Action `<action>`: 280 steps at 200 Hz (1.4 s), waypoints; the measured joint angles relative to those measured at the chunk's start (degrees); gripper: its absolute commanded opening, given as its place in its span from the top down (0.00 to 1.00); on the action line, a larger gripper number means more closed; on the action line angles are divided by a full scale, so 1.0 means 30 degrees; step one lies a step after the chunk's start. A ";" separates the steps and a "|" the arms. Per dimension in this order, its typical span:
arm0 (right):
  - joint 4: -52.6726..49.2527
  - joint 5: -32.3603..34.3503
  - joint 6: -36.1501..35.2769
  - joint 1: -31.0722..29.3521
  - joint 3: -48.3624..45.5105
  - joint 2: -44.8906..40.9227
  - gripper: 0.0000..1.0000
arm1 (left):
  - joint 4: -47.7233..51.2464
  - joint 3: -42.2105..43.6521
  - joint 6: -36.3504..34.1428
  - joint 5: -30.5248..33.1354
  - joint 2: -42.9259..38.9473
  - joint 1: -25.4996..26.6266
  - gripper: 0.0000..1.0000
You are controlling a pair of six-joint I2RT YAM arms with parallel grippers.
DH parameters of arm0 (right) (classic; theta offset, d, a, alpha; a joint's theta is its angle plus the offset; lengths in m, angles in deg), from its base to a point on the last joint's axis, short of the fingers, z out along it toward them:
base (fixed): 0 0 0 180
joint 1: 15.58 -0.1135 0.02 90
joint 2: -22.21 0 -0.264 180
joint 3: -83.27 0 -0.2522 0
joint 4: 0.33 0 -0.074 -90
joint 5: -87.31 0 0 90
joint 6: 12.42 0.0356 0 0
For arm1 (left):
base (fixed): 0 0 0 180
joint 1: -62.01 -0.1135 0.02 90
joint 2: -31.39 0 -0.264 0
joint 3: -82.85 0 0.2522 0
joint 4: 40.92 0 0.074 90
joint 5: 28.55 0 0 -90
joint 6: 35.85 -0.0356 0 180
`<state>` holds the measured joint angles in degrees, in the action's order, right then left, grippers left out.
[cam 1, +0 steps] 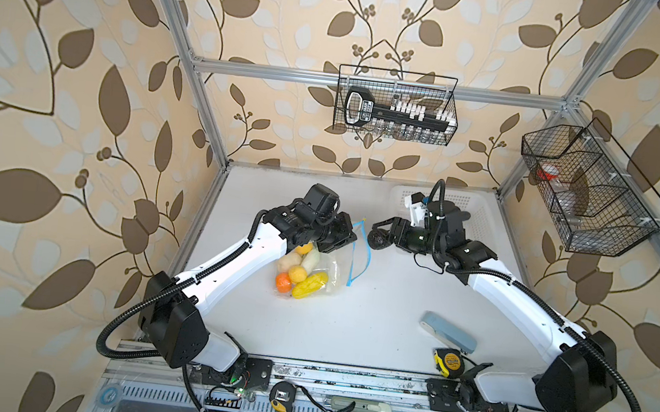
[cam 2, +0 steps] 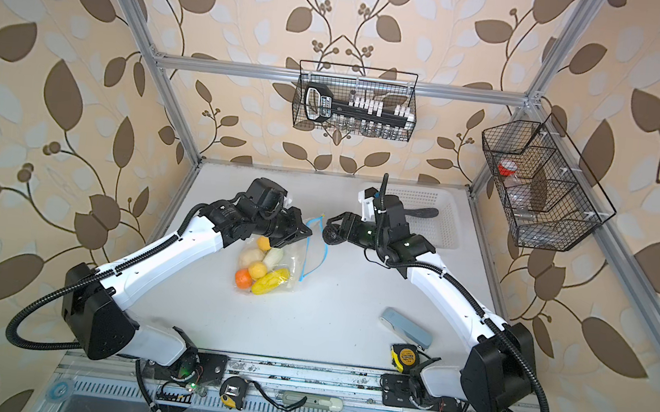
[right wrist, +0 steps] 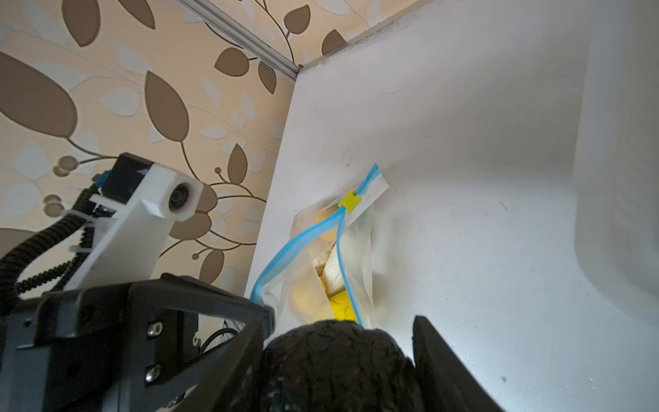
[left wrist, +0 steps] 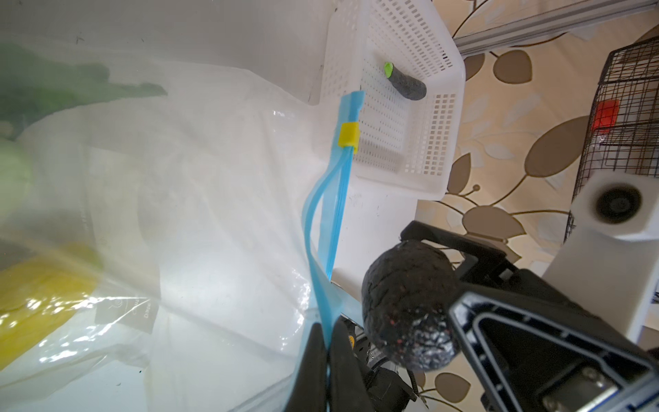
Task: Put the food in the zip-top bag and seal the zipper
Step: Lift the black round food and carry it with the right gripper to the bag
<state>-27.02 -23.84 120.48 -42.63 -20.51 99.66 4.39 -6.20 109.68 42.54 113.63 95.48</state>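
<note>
**Top views.** My two arms meet over the back half of the desk [cam 1: 348, 334]. My left gripper [cam 1: 349, 240] is clamped on the zipper [cam 1: 361, 256] of the one bag [cam 1: 332, 272]. The bag lies left of the desk's middle, its mouth gaping toward my right gripper [cam 1: 379, 237]. Six food pieces [cam 1: 297, 273] show inside: one orange, three yellow to orange-yellow, one beige, one pale green-white. My right gripper holds one dark fruit [cam 1: 376, 243] just beside the zipper. One white basket [cam 1: 481, 219] sits in the back right corner and holds one dark vegetable [cam 2: 423, 212]. One blue-grey case [cam 1: 448, 332] and one tape measure [cam 1: 447, 362] lie near the front right corner.

**Left wrist view.** Both my left fingers [left wrist: 313, 360] press flat on one blue lip of the zipper. One yellow slider [left wrist: 348, 134] sits near the strip's far end. One leafy green piece [left wrist: 53, 82] shows blurred through the plastic.

**Right wrist view.** My two right fingers [right wrist: 438, 360] bracket the dark fruit [right wrist: 335, 364]. The two zipper lips stand apart between the slider [right wrist: 348, 201] and my left gripper.
</note>
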 measured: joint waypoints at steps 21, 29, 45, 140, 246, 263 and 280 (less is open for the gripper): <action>0.0087 0.0066 0.0240 -0.0175 -0.0568 -0.0503 0.46 | 0.0102 -0.0015 0.0000 0.0022 0.0000 0.0000 0.98; 0.0087 0.0138 0.0357 -0.0262 -0.0787 -0.0743 0.47 | 0.0131 -0.0015 0.0000 0.0022 0.0000 0.0000 0.98; 0.0131 0.0335 0.0554 -0.0627 -0.1144 -0.1202 0.49 | 0.0131 -0.0015 0.0000 0.0022 0.0000 0.0000 0.98; 0.1668 0.0772 0.1501 -0.2251 -0.1945 -0.1537 0.56 | 0.0131 -0.0022 0.0007 0.0022 0.0000 0.0000 0.98; 0.2820 0.0903 0.2127 -0.2739 -0.2987 -0.0736 0.58 | 0.0124 -0.0022 0.0058 0.0022 -0.0036 0.0000 0.98; 0.2878 0.0911 0.2200 -0.2739 -0.3067 -0.0568 0.58 | 0.0124 -0.0022 0.0058 0.0022 -0.0109 0.0000 0.98; 0.2878 0.0918 0.2193 -0.2739 -0.3075 -0.0401 0.58 | 0.0124 -0.0022 0.0066 0.0022 -0.0197 0.0000 0.98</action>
<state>-18.39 -21.09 127.05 -50.85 -29.74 98.46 4.76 -6.26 109.88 42.60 113.04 95.48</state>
